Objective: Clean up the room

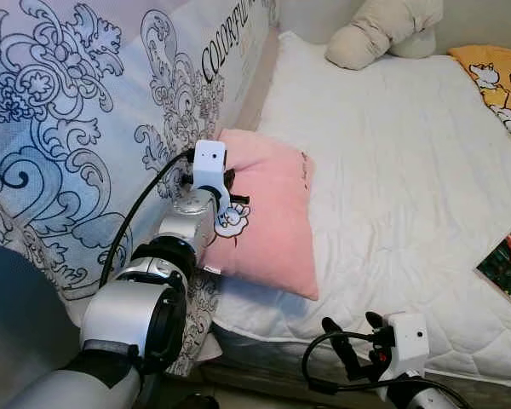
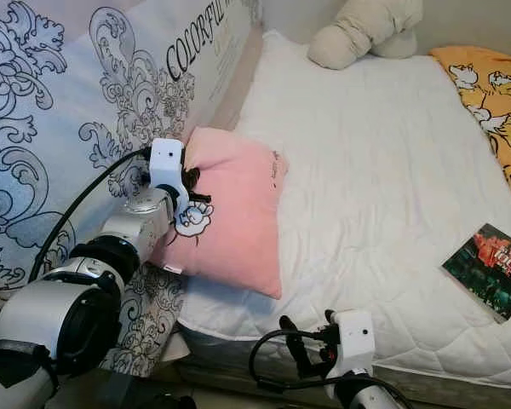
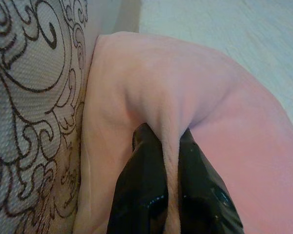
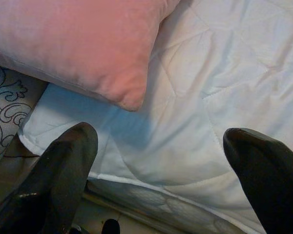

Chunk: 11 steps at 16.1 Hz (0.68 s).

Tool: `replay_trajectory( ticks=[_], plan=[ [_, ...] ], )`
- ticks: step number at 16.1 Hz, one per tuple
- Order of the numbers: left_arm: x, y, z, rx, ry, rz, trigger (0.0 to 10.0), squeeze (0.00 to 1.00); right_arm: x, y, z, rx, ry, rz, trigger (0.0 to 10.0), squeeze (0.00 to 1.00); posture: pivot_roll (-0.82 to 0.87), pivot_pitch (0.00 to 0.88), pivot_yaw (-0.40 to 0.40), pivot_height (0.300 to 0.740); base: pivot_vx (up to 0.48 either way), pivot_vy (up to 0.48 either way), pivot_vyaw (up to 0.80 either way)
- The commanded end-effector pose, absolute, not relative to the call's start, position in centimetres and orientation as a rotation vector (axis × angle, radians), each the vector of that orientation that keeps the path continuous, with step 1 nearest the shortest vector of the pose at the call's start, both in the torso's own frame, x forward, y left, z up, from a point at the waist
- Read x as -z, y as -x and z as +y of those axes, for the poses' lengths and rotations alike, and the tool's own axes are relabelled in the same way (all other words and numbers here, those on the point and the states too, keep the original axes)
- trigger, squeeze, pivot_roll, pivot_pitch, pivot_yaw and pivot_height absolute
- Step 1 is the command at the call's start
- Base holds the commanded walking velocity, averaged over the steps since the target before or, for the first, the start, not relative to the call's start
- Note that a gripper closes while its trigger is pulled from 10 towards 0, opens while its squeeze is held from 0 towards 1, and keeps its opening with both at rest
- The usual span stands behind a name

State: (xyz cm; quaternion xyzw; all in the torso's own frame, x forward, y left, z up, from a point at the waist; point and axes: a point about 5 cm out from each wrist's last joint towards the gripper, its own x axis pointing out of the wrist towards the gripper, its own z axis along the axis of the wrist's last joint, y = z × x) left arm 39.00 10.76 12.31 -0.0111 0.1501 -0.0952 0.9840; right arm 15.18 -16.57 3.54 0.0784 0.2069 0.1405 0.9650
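Pink pillow (image 1: 268,221) lies at the near left edge of the bed's white quilt (image 1: 392,196), its left side against the patterned mattress (image 1: 77,128) propped upright alongside. Left gripper (image 3: 171,146) has its two black fingers pressed together on a raised fold of the pillow's cover — a pinch near the pillow's left edge, fabric bunched between the pads.

Right gripper (image 4: 161,151) hangs low at the bed's near edge, fingers spread wide, holding nothing, above the quilt's edge.

Further out: a beige plush toy (image 1: 383,30) at the far end of the bed, an orange cartoon-print cloth (image 1: 498,81) at far right, a book (image 2: 490,273) flat on the quilt at right.

Step in hand, by my reading — the pillow is grasped, not yet lifted. Next move calls for raising it without the thin fold slipping, then carrying it to its place.
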Motion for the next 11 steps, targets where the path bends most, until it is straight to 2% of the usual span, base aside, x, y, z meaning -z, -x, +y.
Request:
replay_trajectory(
  ticks=[1, 5, 6, 8, 11],
  plan=[
    [-12.4, -39.1, 11.9, 0.141, 0.023, 0.293, 0.0, 0.00, -3.6, -15.3, -16.7, -0.286, -0.147, 0.419, 10.0, 0.00, -0.08, 0.000, -0.005, 0.740, 0.000, 0.000, 0.00],
    [-12.0, -38.9, 11.7, 0.148, 0.008, 0.304, 0.0, 0.00, -3.5, -15.2, -16.7, -0.287, -0.146, 0.422, 10.0, 0.00, -0.08, 0.000, -0.005, 0.740, 0.000, 0.000, 0.00],
    [-12.1, -38.7, 11.4, 0.319, -0.275, 0.222, 10.0, 1.00, -3.4, -15.3, -16.8, -0.278, -0.141, 0.425, 10.0, 0.00, -0.08, 0.000, -0.008, 0.740, 0.000, 0.000, 0.00],
    [-12.0, -38.4, 10.8, 0.422, -0.409, 0.183, 10.0, 1.00, -3.3, -15.3, -16.8, -0.272, -0.139, 0.425, 10.0, 0.00, -0.09, 0.000, -0.006, 0.740, 0.000, 0.000, 0.00],
    [-12.5, -38.4, 10.1, 0.463, -0.480, 0.132, 10.0, 1.00, -3.3, -15.2, -16.7, -0.272, -0.139, 0.427, 10.0, 0.00, -0.09, 0.000, -0.004, 0.740, 0.000, 0.000, 0.00]
  ],
)
